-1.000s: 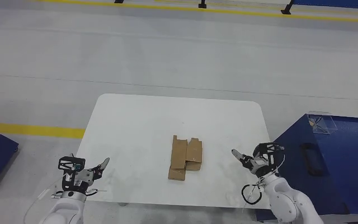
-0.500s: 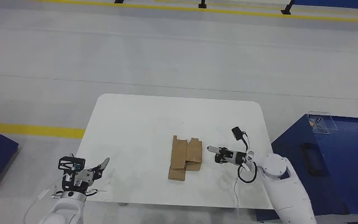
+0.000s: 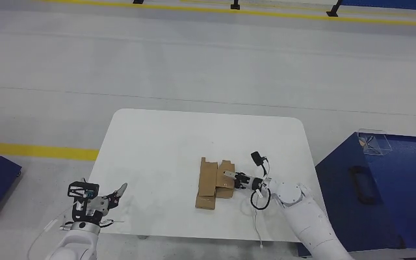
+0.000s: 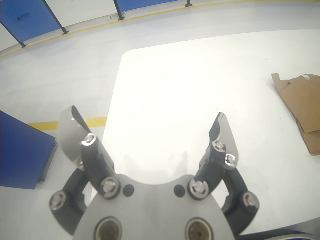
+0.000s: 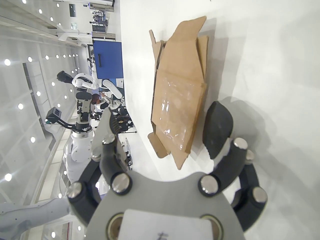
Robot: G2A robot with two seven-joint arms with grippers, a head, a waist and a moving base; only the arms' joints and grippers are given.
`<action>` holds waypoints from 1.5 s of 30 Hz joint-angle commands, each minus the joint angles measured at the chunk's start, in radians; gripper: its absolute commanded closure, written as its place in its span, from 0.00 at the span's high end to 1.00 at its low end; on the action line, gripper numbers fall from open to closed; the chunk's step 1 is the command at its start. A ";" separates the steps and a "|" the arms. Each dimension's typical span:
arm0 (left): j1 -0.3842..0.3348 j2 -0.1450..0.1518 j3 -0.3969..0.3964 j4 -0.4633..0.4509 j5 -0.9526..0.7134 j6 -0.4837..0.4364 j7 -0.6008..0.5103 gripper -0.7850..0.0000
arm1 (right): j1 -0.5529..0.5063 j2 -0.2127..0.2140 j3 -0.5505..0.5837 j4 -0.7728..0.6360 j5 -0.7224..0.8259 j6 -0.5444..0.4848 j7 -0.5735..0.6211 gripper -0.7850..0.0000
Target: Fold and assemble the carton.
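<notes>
A flattened brown carton (image 3: 215, 182) lies on the white table (image 3: 162, 149), right of the middle. In the right wrist view the carton (image 5: 178, 93) shows a strip of clear tape and loose flaps. My right gripper (image 3: 232, 178) is at the carton's right edge, open, turned on its side, one finger (image 5: 217, 128) on the tabletop beside the carton edge and the other raised above it. My left gripper (image 3: 117, 193) is open at the table's front left corner, far from the carton (image 4: 300, 106), with nothing between its fingers (image 4: 221, 131).
A blue cabinet (image 3: 370, 188) stands off the table's right side, with a clear container (image 3: 374, 141) on it. Another blue object (image 4: 22, 151) stands on the floor by the table's left side. Yellow floor lines run behind and to the left.
My right arm has swung in from the table's front right corner leftwards to the carton's right edge, turning its gripper sideways. The left arm and the carton have stayed still.
</notes>
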 commanded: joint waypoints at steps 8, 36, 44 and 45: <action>0.000 0.000 0.000 0.000 0.000 0.000 0.000 1.00 | 0.049 -0.036 -0.065 0.119 0.005 -0.061 -0.046 0.00; 0.000 0.000 0.000 0.000 0.000 0.000 0.000 1.00 | -0.363 0.066 0.354 -1.271 0.361 0.118 0.101 0.00; 0.000 0.000 0.000 0.000 0.000 0.000 0.000 1.00 | -0.366 0.067 0.356 -1.273 0.354 0.124 0.097 0.00; 0.000 0.000 0.000 0.000 0.000 0.000 0.000 1.00 | -0.366 0.067 0.356 -1.273 0.354 0.124 0.097 0.00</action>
